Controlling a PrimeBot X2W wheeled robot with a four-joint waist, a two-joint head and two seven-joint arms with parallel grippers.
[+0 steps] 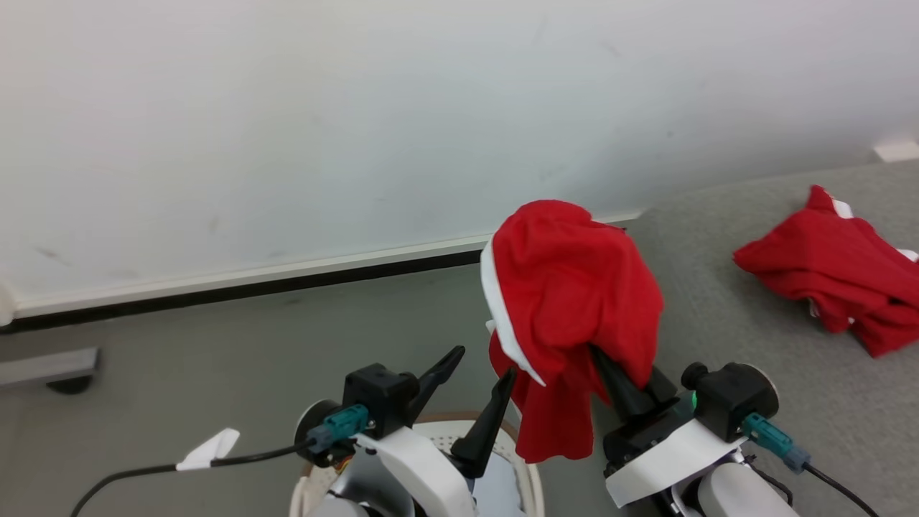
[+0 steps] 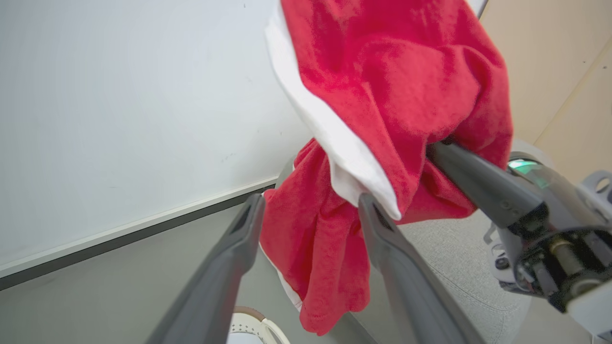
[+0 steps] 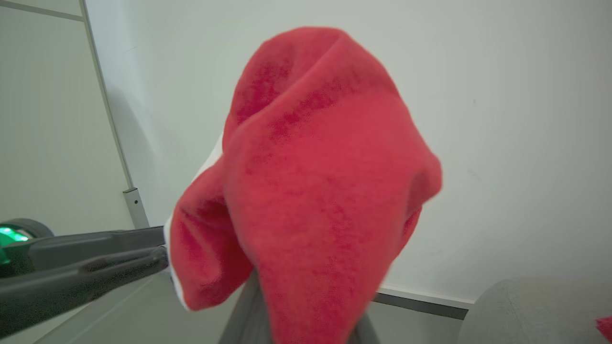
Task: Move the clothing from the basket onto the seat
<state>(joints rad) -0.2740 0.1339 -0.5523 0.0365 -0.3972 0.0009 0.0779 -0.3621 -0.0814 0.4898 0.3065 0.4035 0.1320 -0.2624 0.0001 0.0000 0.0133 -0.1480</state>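
The room was plain: a grey floor (image 1: 215, 359) running back to a white wall (image 1: 287, 108). Nearest me, the oval cream-white plastic laundry basket (image 1: 529, 480) with its brown rim sat under my arms. They hid most of its inside, so I could not tell whether more clothing was left there. My left claw (image 1: 484, 362) stood spread and empty above it. My right claw (image 1: 607, 362) was pressed together on a soft bright-red fabric garment with white trim (image 1: 574, 287). The garment was lifted clear of the basket and hung beside the edge of the large grey woven-fabric sofa seat (image 1: 718, 345). Farther back on that seat lay another crumpled red garment (image 1: 826, 280). I judged the task partway done: one piece was delivered and one was in the air, needing to be carried over the seat and released. After that the basket needed checking.
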